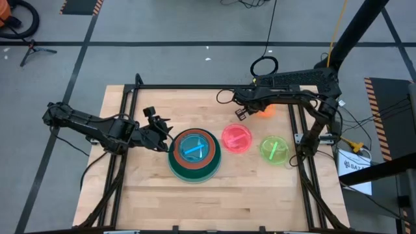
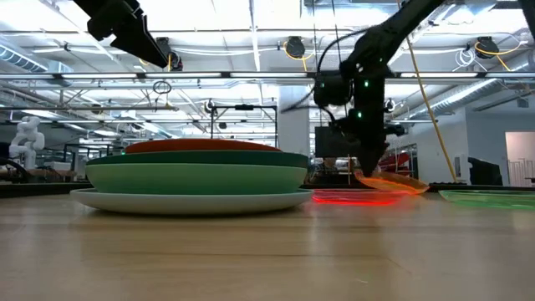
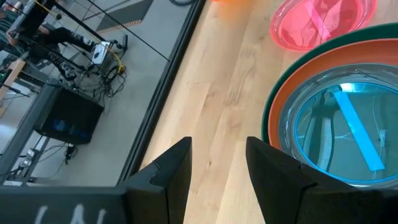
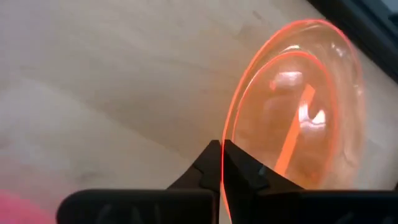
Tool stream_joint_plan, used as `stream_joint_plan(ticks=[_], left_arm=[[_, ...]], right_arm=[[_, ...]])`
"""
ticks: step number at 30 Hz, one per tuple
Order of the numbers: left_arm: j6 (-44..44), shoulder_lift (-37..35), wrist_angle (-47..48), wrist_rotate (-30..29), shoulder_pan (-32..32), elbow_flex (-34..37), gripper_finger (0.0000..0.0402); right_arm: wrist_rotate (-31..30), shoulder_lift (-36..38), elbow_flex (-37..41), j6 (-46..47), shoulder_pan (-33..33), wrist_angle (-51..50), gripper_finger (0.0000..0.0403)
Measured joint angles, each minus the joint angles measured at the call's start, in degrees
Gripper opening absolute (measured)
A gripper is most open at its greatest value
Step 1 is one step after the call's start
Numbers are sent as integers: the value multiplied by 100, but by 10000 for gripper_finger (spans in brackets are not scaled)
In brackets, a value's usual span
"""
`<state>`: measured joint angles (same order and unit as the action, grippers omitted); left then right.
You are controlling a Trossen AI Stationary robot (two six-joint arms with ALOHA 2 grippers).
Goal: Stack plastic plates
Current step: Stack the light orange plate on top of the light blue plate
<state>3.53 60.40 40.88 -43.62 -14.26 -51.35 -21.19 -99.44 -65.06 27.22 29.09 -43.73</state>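
A stack of plates (image 1: 194, 155) sits mid-table: a pale plate at the bottom, light green and dark green above it (image 2: 196, 176), then an orange-red rim and a translucent cyan plate on top (image 3: 348, 134). A pink plate (image 1: 236, 138) and a lime plate (image 1: 274, 149) lie flat to its right. My right gripper (image 1: 242, 112) is shut on the small orange plate (image 1: 265, 109) near the far edge. My left gripper (image 1: 164, 135) hangs open just left of the stack, touching nothing (image 3: 217, 146). My right gripper (image 4: 222, 144) pinches the orange plate's rim (image 4: 225, 127) between its two fingertips, on the plate's left edge, coming from above. The plate (image 2: 389, 182) is tilted, the held edge raised and the opposite edge low by the table; whether that edge still touches, I cannot tell.
Bare wood lies in front of the stack toward the near edge and left of the orange plate along the far edge. The table's black frame rails run along its left, right and far sides (image 1: 195, 86).
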Motion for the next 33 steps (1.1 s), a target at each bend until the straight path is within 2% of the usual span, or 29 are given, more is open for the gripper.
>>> stream_joint_plan(ticks=[8, 13, 17, 20, 25, 33], left_arm=[[-3, 0, -12, 0, 0, 0, 159], [-39, 0, -53, 0, 0, -1, 159], [-39, 0, -62, 0, 0, -2, 159], [-37, 0, -66, 0, 0, -2, 159], [-34, 2, -74, 0, -2, -2, 159], [19, 2, -70, 2, -37, -4, 159]], right_arm=[[-10, 773, 0, -454, -908, 195, 2], [11, 1137, -11, -904, -1719, 882, 1], [46, 1134, -248, -1527, -2473, 1461, 1], [239, 1032, -466, -1989, -2968, 1999, 1], [493, 525, -1116, -2729, -3617, 2165, 1], [500, -638, -2155, -3451, -4101, 1602, 0]])
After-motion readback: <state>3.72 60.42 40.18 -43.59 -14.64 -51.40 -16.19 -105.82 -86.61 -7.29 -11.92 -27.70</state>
